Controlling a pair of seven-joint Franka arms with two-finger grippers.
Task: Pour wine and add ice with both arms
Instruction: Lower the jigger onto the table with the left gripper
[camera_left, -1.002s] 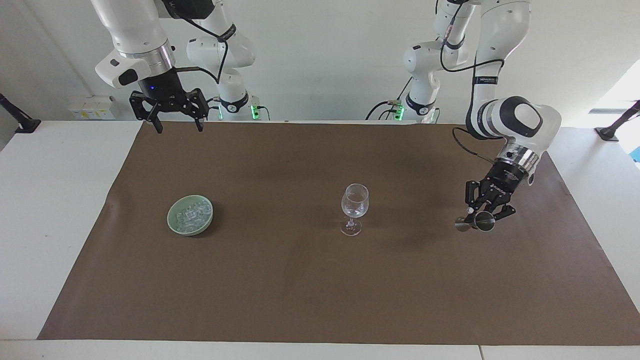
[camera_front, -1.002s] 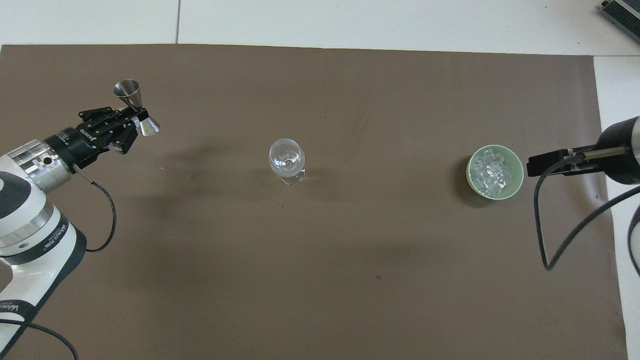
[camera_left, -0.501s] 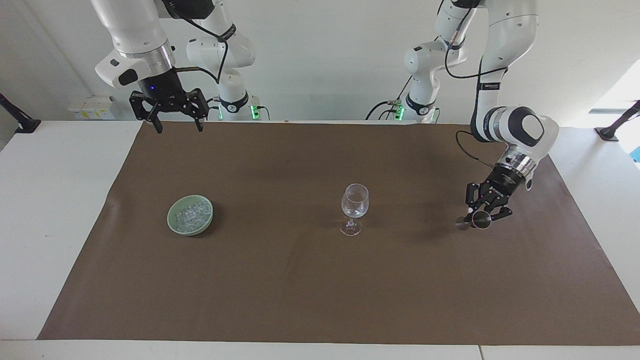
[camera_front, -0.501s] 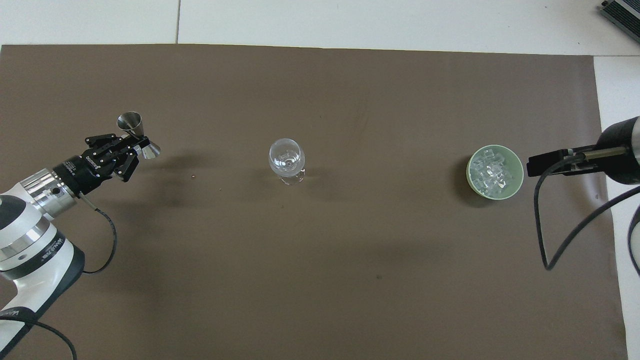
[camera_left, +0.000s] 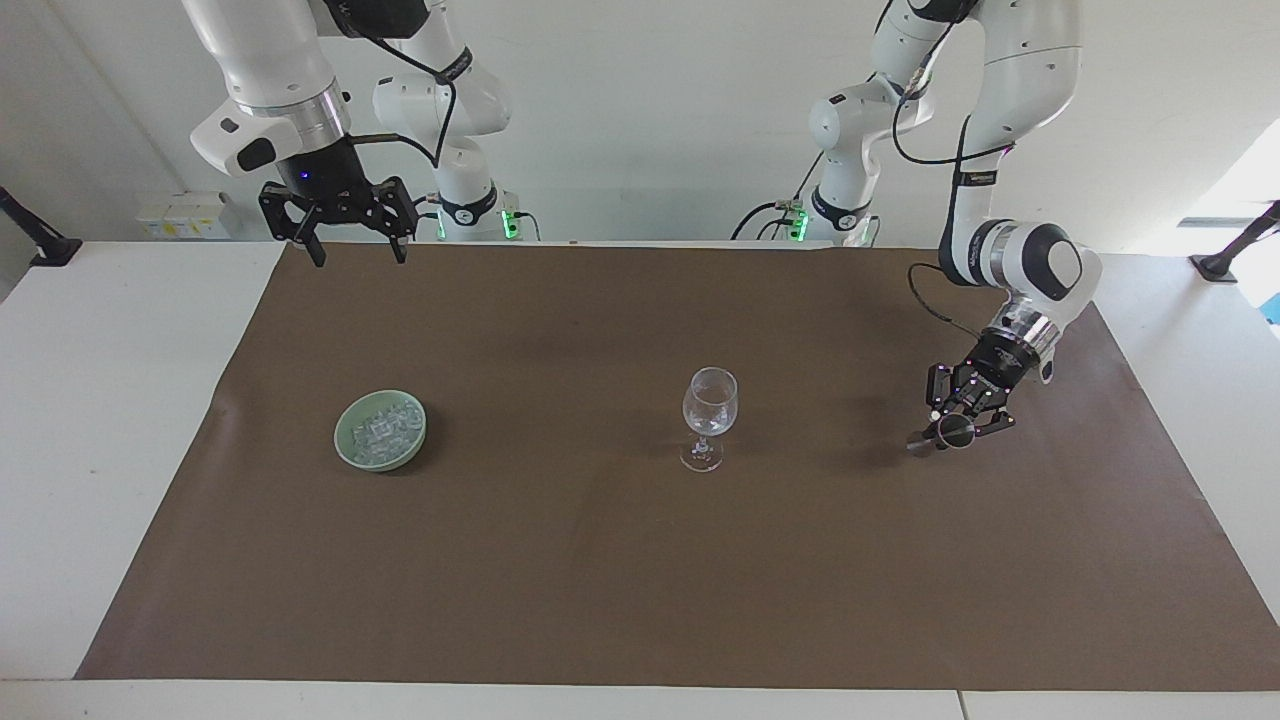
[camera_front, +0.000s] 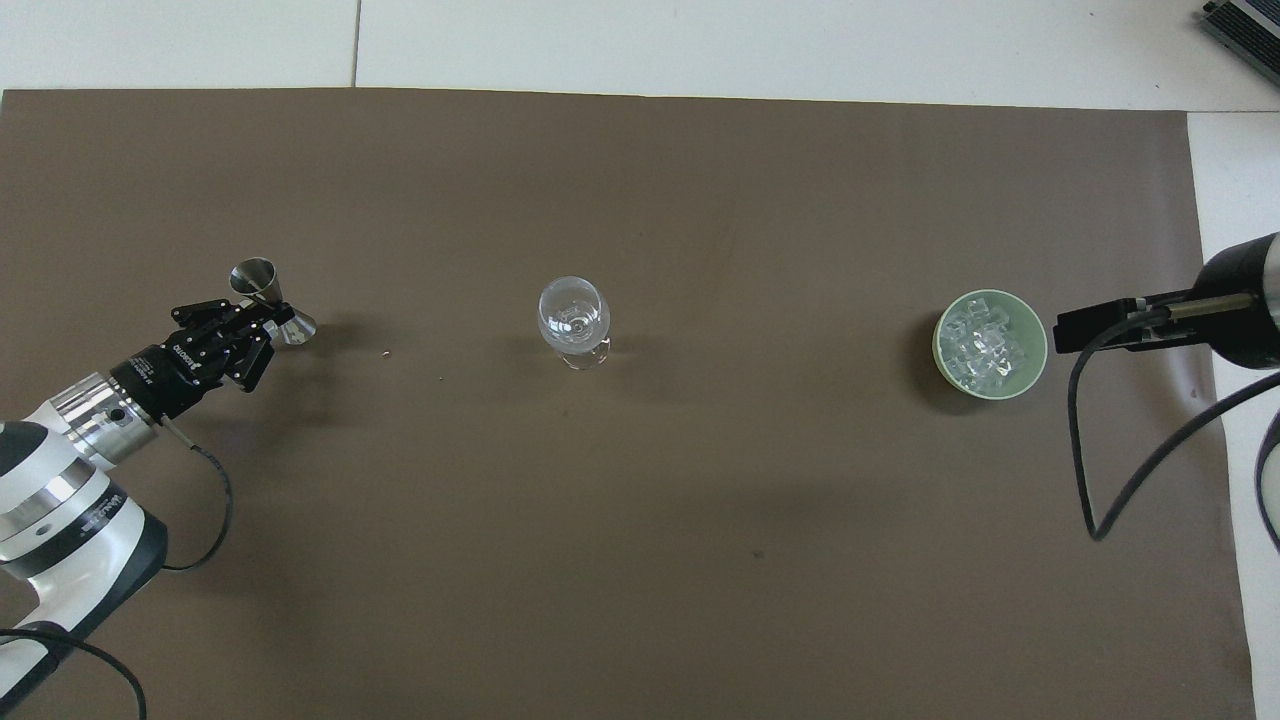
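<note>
Ice (camera_front: 985, 345) heaped in a green bowl (camera_front: 1030, 375) at the right arm's end of the tabletop.
Right tool (camera_left: 347, 250) hangs spread, well apart from it; left tool (camera_left: 950, 425) pinches a metal measuring cup (camera_front: 272, 305) low over the brown mat (camera_front: 640, 520), wine glass (camera_left: 708, 415) between.

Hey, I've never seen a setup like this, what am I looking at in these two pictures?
Two white robot arms work at a table covered by a brown mat. One picture looks across the table at the arms; the other looks down from above their end. On the mat stand a wine glass and, toward the right arm's end, a green bowl of ice. The left gripper is shut on a metal jigger, tilted low over the mat at its end. The right gripper waits open, raised over the right arm's end of the mat.
</note>
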